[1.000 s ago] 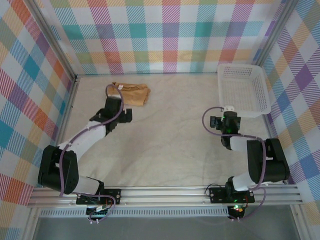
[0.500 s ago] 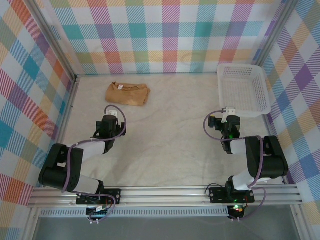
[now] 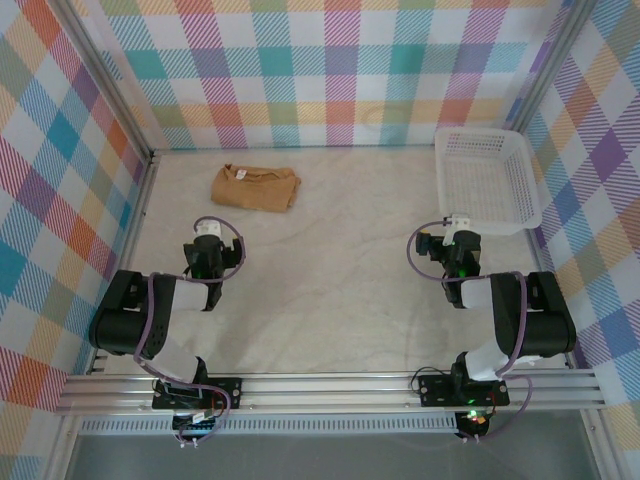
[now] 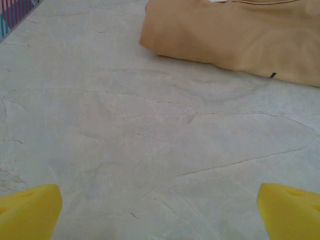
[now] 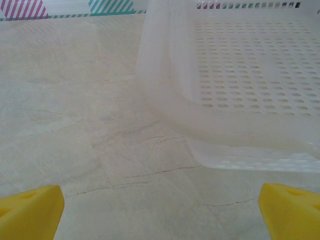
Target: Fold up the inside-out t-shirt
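Both arms' jaws stand spread and empty — the inside-out t-shirt (image 3: 255, 187) lies as a compact bundle at the far left of the bench (image 3: 330, 280) (ahead of the left arm (image 3: 185, 293)), so folding looks finished — any tidying needs a forward reach.

Both arms reach out over the bench, elbows swung outward, forearms pointing inward. The left gripper (image 3: 208, 232) and the right gripper (image 3: 458, 220) both gape wide, yellow fingertips (image 4: 27, 212) far apart, holding nothing
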Action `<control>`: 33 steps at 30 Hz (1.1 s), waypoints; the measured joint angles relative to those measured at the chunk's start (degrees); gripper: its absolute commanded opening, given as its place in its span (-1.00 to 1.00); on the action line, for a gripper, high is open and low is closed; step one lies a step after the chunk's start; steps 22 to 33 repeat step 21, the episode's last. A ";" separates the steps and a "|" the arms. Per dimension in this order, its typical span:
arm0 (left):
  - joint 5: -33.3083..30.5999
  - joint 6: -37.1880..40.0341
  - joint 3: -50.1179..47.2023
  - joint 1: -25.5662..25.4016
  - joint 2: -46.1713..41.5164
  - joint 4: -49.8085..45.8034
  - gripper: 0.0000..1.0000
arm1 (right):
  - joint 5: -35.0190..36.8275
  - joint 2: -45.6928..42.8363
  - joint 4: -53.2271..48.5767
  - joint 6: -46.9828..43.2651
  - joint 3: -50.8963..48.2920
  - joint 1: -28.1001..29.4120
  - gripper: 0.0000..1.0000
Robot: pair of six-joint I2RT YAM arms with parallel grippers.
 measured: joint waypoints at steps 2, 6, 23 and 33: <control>0.20 -0.35 0.00 0.00 0.00 1.09 1.00 | -0.15 0.00 0.02 0.00 0.00 0.00 1.00; 0.39 -0.55 0.00 0.00 0.00 2.12 1.00 | -0.17 0.00 0.15 0.00 0.00 0.00 0.99; 2.38 -0.52 0.00 0.26 0.00 2.64 1.00 | -0.20 0.00 0.17 0.00 0.00 0.00 0.99; 2.38 -0.52 0.00 0.26 0.00 2.64 1.00 | -0.20 0.00 0.17 0.00 0.00 0.00 0.99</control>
